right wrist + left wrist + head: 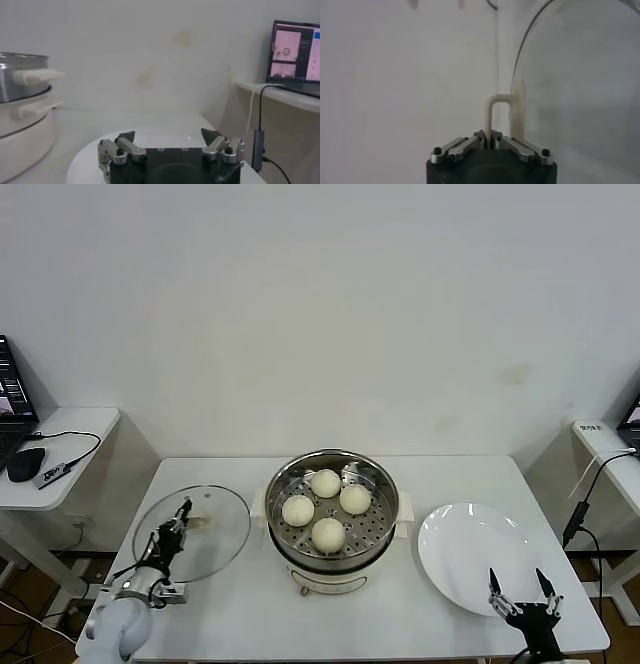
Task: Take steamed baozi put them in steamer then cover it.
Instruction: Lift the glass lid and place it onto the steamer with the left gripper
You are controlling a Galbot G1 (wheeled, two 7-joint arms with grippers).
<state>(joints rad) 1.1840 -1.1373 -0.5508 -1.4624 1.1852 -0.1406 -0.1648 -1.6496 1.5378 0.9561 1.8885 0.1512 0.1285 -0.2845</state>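
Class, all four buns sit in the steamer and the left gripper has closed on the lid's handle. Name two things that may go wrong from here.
1. The left gripper pinches only the thin cream handle of the round clear glass lid; the lid may swing or slip when lifted.
2. The four cream-white buns rise close to the rim of the shiny steel steamer; a tilted lid may catch the rim or press a bun.
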